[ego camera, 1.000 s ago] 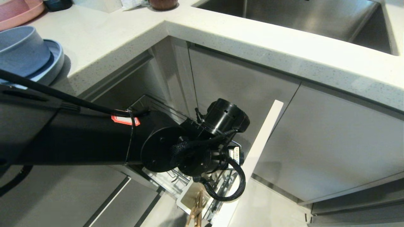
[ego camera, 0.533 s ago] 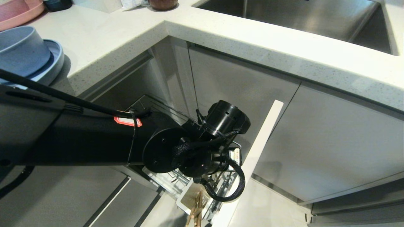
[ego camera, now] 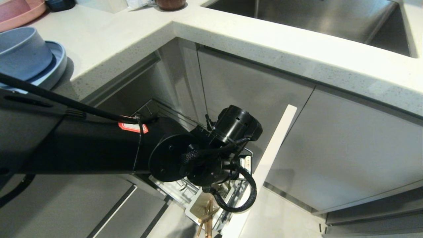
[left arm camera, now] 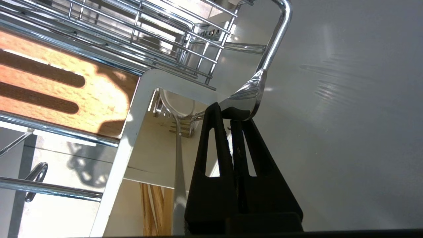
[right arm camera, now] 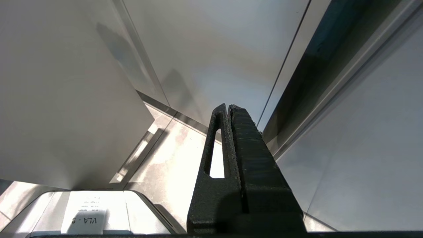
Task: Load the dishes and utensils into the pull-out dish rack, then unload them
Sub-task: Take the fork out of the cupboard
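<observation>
The pull-out dish rack [left arm camera: 158, 33] stands drawn out below the counter, with its slotted wooden strip [left arm camera: 66, 96] and white utensil cup [left arm camera: 132, 125]. In the cup stand the spoon [left arm camera: 178, 158], bowl end down, and the chopsticks [left arm camera: 150, 208]. My left gripper [left arm camera: 228, 114] reaches into the cup and is shut on the fork [left arm camera: 246, 99] near its broad upper end. The fork's tines point down into the cup. In the head view my left arm [ego camera: 198, 158] hides the gripper; only the chopsticks [ego camera: 206, 221] show below it. The light-blue bowl [ego camera: 19, 53] sits on the light-blue plate [ego camera: 57, 62] on the counter, far left.
The rack's tall grey cabinet front [left arm camera: 347, 132] stands close beside the left fingers; its pale edge [ego camera: 271, 158] shows in the head view. A pink plate [ego camera: 16, 13] and a steel sink [ego camera: 314, 16] lie on the counter. My right gripper [right arm camera: 229, 105] hangs shut near the floor.
The left gripper has gone from open to shut on the fork. The chopsticks in the cup have shifted slightly. The left arm has stayed almost in place.
</observation>
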